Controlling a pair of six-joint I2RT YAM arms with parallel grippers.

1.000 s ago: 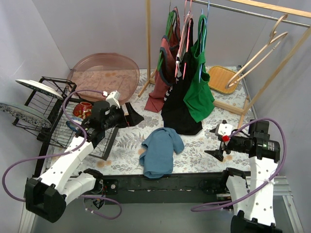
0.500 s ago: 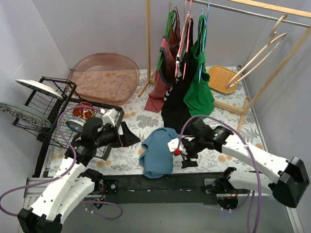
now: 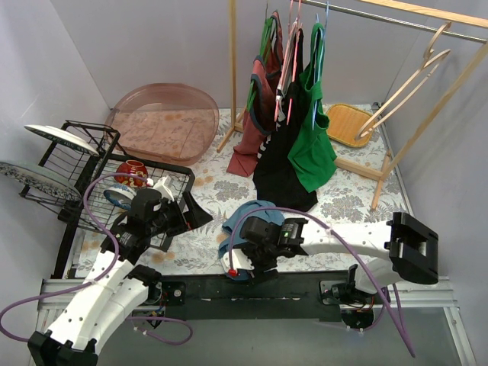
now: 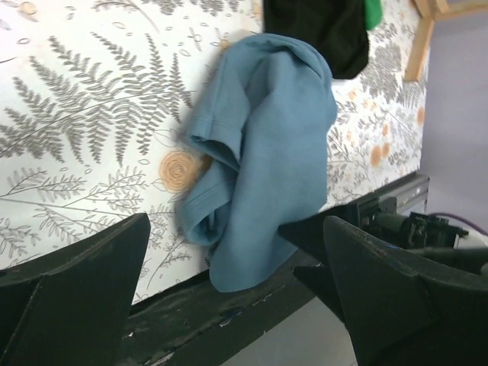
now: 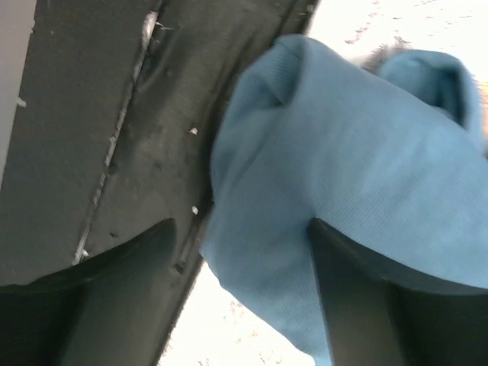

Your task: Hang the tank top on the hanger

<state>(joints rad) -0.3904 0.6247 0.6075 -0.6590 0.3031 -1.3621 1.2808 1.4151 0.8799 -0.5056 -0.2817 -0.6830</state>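
Observation:
The teal-blue tank top (image 3: 255, 225) lies crumpled on the patterned table near the front edge. My right gripper (image 3: 242, 263) is open at its near hem, one finger on each side of the fabric (image 5: 358, 168); in the right wrist view its gripper (image 5: 244, 305) has not closed. My left gripper (image 3: 195, 216) is open and empty, just left of the top. The left wrist view (image 4: 236, 229) looks at the tank top (image 4: 267, 137) from a short way off. The pale wooden hanger (image 3: 404, 84) hangs on the rail at the far right.
A clothes rack at the back holds a green top (image 3: 313, 145), a black top (image 3: 282, 171) and a maroon top (image 3: 255, 130). A pink tub (image 3: 164, 118) is at the far left and a black wire dish rack (image 3: 84, 179) at the left. A wooden tray (image 3: 347, 122) lies behind the rack.
My right arm has swung from the right side leftward along the front edge to the tank top's near hem. My left gripper has drawn back a little toward the near left.

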